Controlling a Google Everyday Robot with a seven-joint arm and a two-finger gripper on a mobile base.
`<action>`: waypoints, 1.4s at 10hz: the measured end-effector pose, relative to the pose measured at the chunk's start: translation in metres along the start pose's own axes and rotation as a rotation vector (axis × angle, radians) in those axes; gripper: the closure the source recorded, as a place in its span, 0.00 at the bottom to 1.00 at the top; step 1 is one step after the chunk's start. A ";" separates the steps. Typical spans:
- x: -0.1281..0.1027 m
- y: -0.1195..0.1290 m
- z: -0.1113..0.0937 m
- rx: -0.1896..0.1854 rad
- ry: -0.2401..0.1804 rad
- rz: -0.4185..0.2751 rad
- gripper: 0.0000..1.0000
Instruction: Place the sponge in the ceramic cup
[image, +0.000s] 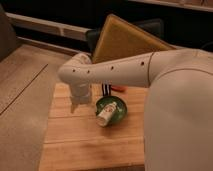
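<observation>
Camera view: a green bowl (120, 107) is seen near the middle of a wooden board (85, 145), a bit toward the back edge. A white cup (105, 118) is lying tipped in the bowl, w/ its mouth toward the front-left, over the bowl's rim. It looks like a cup, but the view is poor, so that is not sure.

The big white arm (125, 71) is stretched from the right, above and behind the bowl, and is bent down at the left end. The gripper (76, 106) is held just left of the bowl, pointed down, well above the board. The gripper is part open, but it cannot be told if anything is held in it.

The sponge cannot be found in this view, so its place vs. the bowl cannot be told.

A small dark striped thing (106, 90) is seen just behind the bowl, partly hidden by the arm. A big mustard-yellow cushion (125, 40) is leaned up well behind the bowl, tilted on one corner. A tan floor (25, 80) is seen far left of the bowl.
</observation>
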 end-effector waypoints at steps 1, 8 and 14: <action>0.000 0.000 0.000 0.000 0.000 0.000 0.35; 0.000 0.000 0.000 0.000 0.000 0.000 0.35; -0.053 -0.016 -0.025 0.041 -0.190 -0.044 0.35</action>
